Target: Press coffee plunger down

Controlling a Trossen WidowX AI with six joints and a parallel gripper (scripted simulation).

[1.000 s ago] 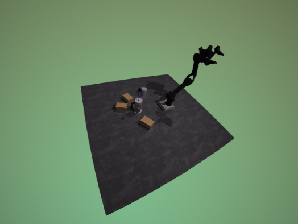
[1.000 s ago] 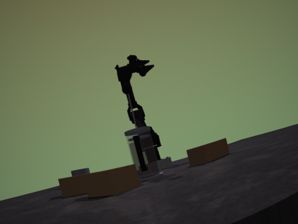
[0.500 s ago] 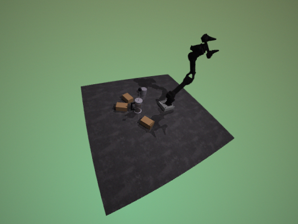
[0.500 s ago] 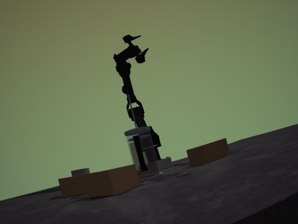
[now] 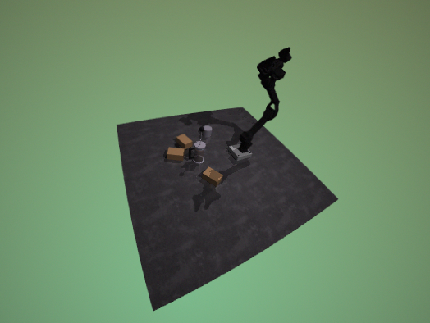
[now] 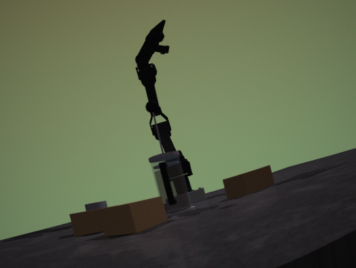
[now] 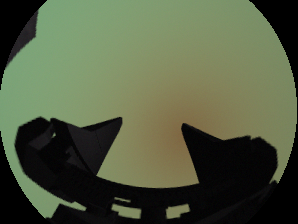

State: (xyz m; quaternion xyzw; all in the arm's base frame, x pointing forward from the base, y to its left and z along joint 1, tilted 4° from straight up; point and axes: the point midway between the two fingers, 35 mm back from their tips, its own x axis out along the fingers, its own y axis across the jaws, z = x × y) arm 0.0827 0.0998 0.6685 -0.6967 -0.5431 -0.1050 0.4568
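1 coffee press (image 6: 168, 181) stands upright on the dark mat (image 5: 254, 213), in its far-left part, plunger knob (image 6: 152, 107) raised high on its rod. I count 3 brown boxes: 2 (image 5: 184, 141) (image 5: 175, 153) just left of the press, 1 (image 5: 212, 176) near its front. A grey cylinder (image 5: 208, 130) sits just behind. The arm base (image 5: 240, 152) is to the right. I see the gripper (image 5: 283, 54) lifted far above, beyond the mat's far edge, fingers spread wide and holding nothing. Wide bare mat lies toward the near edge.
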